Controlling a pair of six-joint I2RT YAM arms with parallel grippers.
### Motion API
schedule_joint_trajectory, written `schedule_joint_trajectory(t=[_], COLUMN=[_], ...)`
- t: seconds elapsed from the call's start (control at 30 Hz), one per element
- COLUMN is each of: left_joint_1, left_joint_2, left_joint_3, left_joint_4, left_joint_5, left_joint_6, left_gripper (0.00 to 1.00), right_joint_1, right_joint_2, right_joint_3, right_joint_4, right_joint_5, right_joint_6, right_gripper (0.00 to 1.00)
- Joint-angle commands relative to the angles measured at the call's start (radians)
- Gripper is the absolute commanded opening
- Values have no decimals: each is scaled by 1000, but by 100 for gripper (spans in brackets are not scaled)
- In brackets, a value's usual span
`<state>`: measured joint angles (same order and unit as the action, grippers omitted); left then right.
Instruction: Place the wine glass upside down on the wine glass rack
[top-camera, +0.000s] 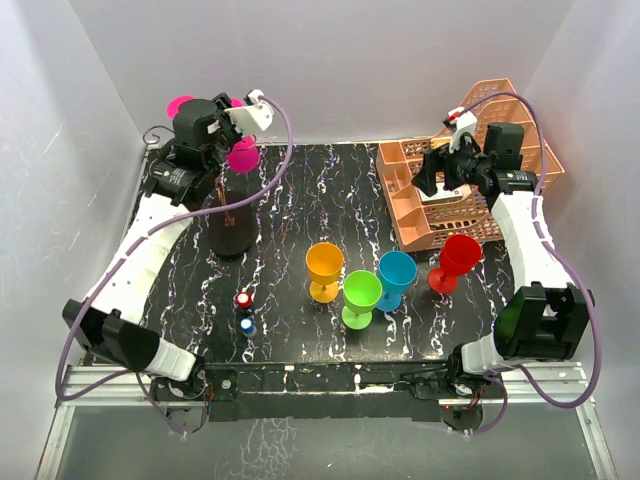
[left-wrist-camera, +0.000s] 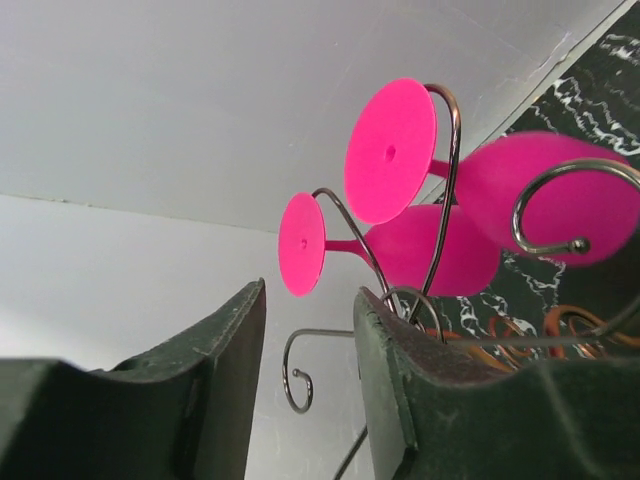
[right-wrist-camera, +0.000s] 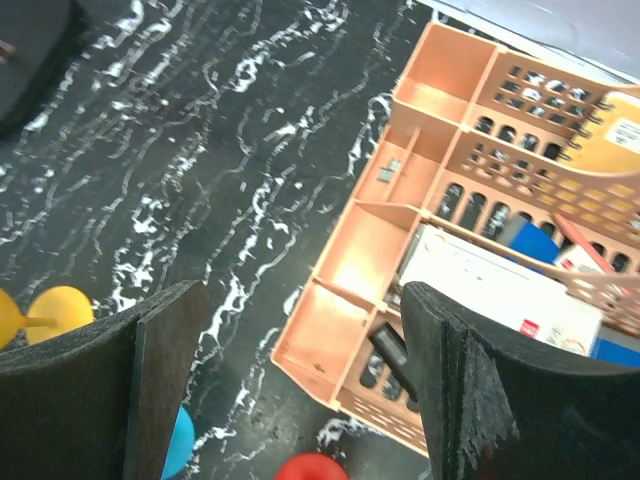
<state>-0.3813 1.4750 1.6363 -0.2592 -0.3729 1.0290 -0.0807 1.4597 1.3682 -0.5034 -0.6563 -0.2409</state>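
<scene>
so the left arm (top-camera: 140, 240) is reaching up at the wine glass rack (left-wrist-camera: 446, 180) in the far left corner of the tabletop (top-camera: 300, 190), and two pink glasses are hanging on it upside down, stems slotted through the wire arms. the nearer pink glass (left-wrist-camera: 390, 150) is sitting just ahead of the left jaws, a bit up and to the right in the wrist view. its foot is facing the camera and its stem is running away from the jaws toward the bowl, which is coming out blurry. the other pink glass (left-wrist-camera: 302, 243) is hanging right beside it, further back

the left jaws are standing partly open with nothing between them, not touching either glass as far as i can see. a curl of rack wire is showing through the gap and another is sitting right by one finger (left-wrist-camera: 400, 380), can't tell how much room there is

the right jaws are gaping wide and empty, hovering over the peach basket (right-wrist-camera: 350, 260) on the far right, well apart from the rack. so the left arm is clearly the nearer one

i'm guessing this glass is done and the next thing is backing the left jaws straight out along the stem line so they aren't snagging the wire. the orange glass (top-camera: 324, 262), green glass (top-camera: 362, 292), blue glass (top-camera: 396, 270) and red glass (top-camera: 460, 252) are standing upright mid tabletop
</scene>
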Motion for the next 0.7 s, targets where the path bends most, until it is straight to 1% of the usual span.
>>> schedule_joint_trajectory(t=[0.0, 0.13, 0.23, 0.4, 0.53, 0.63, 0.67], left_joint_1=[9, 24, 26, 41, 50, 53, 54], left_joint_2=[-115, -172, -193, -207, -218, -230, -234], left_joint_3=[17, 39, 63, 79, 68, 49, 41], left_joint_4=[-84, -169, -239, -284, -291, -301, -302], left_joint_5=[68, 188, 257, 272, 262, 272, 273], left_joint_6=[-146, -271, -336, -394, -430, -449, -456], left_gripper=[41, 48, 53, 60, 69, 75, 79], right_joint_1=[-7, -6, -6, -7, -41, -51, -52], right_joint_2=[-70, -137, -212, -349, -420, -449, -454], right_joint_3=[73, 90, 34, -108, -153, -180, -195], right_joint_4=[-149, -247, -274, -279, -307, -341, -346], right_joint_5=[166, 308, 433, 578, 633, 620, 613], right_joint_6=[-145, -171, -160, -115, -113, -112, -110], right_gripper=[86, 86, 86, 86, 86, 85, 85])
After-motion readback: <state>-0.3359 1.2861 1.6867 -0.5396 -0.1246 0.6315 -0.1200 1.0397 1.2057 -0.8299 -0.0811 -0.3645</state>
